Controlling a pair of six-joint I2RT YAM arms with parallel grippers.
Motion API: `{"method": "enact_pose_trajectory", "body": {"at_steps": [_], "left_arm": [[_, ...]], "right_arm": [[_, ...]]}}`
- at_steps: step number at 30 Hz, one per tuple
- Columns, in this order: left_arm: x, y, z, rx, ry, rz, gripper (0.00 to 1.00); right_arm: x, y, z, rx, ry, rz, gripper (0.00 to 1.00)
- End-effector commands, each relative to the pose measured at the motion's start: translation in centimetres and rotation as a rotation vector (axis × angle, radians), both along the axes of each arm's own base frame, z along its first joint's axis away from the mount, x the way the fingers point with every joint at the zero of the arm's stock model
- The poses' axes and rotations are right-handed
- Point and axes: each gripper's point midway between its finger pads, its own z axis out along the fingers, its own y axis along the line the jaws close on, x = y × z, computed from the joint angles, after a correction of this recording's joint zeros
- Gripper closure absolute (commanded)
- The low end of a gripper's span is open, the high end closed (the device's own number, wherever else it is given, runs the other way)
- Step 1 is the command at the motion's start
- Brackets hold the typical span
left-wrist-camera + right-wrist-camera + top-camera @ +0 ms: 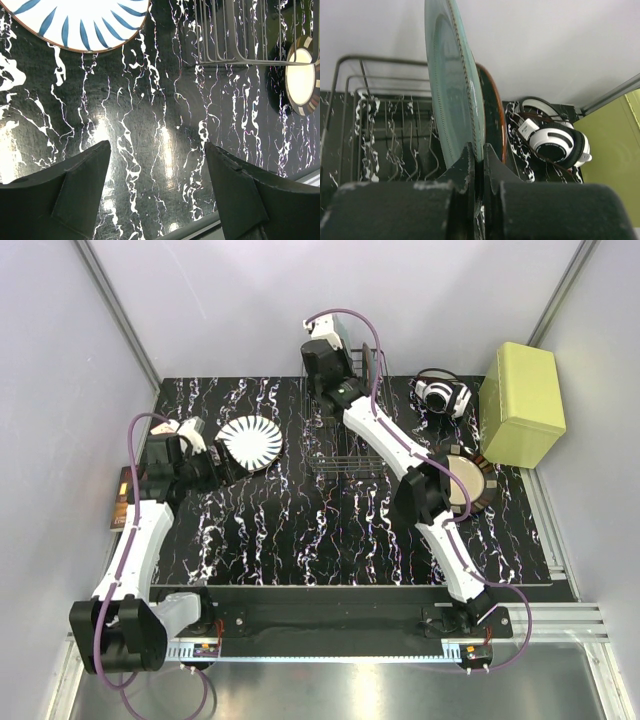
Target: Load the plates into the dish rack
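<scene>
Black white-veined tabletop (300, 530) between pale walls (300, 300): left claw (157, 147), jaws spread wide on nothing, hangs above bare surface, the white radially striped plate (75, 20) ahead to its left, the cream striped-rim plate (302, 75) well off to its right. Right claw (476, 160), jaws clamped on the rim of an upright teal plate (450, 90), holds it at the dish rack (385, 135), whose wires rise to the claw's left; a brown-rimmed teal plate (492, 115) stands just right of the held one, headphones (555, 142) farther right.
</scene>
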Motion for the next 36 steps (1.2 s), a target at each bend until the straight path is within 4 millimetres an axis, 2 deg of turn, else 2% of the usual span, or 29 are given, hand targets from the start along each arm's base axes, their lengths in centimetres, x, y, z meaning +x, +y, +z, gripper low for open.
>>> {"method": "enact_pose_trajectory", "body": {"at_steps": [1,7,10,17,22,32,36], "left_arm": [[0.7,-0.1,1.9,-0.010,-0.113,0.000,0.20],[0.3,-0.2,1.6,-0.010,-0.127,-0.001,0.19],[0.0,-0.4,1.3,-0.020,-0.122,-0.009,0.19],[0.2,-0.6,1.2,-0.033,-0.120,-0.013,0.19],[0.3,-0.7,1.3,-0.041,-0.118,-0.017,0.19],[0.2,-0.7,1.1,-0.039,-0.121,-0.017,0.19],[0.0,-0.7,0.9,-0.040,-0.118,-0.017,0.19]], "right_arm": [[-1.9,-0.8,9.4,0.147,-0.176,0.019,1.00],[-1.6,-1.1,8.1,0.093,-0.152,-0.016,1.00],[-1.5,-1.3,8.1,0.079,-0.153,-0.031,1.00],[-1.5,-1.7,8.3,0.073,-0.162,-0.055,1.00],[-1.7,-2.1,9.4,0.076,-0.183,-0.060,1.00],[-1.5,-1.9,6.9,0.037,-0.139,-0.076,1.00],[-1.5,-1.9,7.1,0.065,-0.148,-0.072,1.00]]}}
